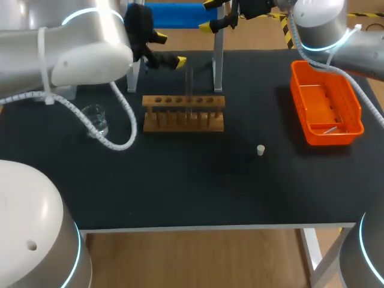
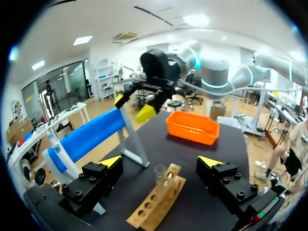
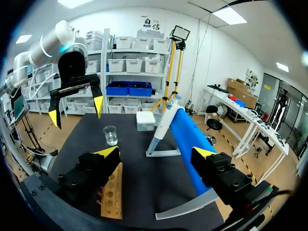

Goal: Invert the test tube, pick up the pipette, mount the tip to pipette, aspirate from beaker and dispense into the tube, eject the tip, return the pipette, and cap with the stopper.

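Your L gripper [image 1: 168,49] hangs above the far left part of the black table [image 1: 180,186], behind the wooden rack [image 1: 183,113]. Its fingers are wide apart and hold nothing. In the left wrist view the test tube [image 2: 160,175] shows ahead of this gripper, in the gap btw. the two yellow tips but touching neither of them. The tube stands upright in a hole of the rack, and its open mouth seems to be up.

Your R gripper [image 1: 209,15] is high at the far edge, close to the white stand [image 1: 219,54]. Its fingers are also apart, w/ nothing btw. them. The whitish pipette [image 3: 187,144] hangs on this stand, at the end far from the R gripper in the right wrist view.

The glass beaker [image 1: 96,119] stands left of the rack, near the cable of your L arm. The small white stopper [image 1: 261,150] sits alone on the table, to the front right of the rack and well apart from it. The orange basket [image 1: 354,117] is at the right side, w/ a small pale piece inside; you cannot tell what it is. A white box [image 3: 145,120] stands beside the stand's foot.
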`<control>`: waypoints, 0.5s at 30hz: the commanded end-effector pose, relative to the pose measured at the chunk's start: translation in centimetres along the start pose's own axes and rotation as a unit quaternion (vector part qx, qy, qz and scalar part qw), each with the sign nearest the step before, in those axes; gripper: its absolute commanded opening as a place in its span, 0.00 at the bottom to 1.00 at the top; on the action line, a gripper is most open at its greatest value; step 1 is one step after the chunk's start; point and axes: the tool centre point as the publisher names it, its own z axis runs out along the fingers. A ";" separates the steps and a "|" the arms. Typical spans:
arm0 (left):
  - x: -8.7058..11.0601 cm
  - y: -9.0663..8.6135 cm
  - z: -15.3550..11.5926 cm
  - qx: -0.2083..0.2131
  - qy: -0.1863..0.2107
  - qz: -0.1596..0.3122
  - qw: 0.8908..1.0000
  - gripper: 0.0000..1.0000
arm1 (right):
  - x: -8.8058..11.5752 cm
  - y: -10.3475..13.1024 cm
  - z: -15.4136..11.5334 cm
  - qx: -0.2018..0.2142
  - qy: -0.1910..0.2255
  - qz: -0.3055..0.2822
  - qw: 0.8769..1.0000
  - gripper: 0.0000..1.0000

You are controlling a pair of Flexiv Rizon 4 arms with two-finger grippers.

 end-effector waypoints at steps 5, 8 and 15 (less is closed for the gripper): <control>1.0 2.2 1.7 0.056 0.032 0.010 0.998 1.00 | -0.1 0.1 -0.1 0.003 0.003 0.000 1.000 1.00; 1.0 2.6 2.4 0.060 0.041 0.013 0.997 1.00 | -0.1 0.1 -0.1 0.003 0.003 0.000 1.000 1.00; 0.4 3.2 3.8 0.052 0.060 0.031 0.996 1.00 | -0.1 0.1 -0.1 0.003 0.003 0.000 1.000 1.00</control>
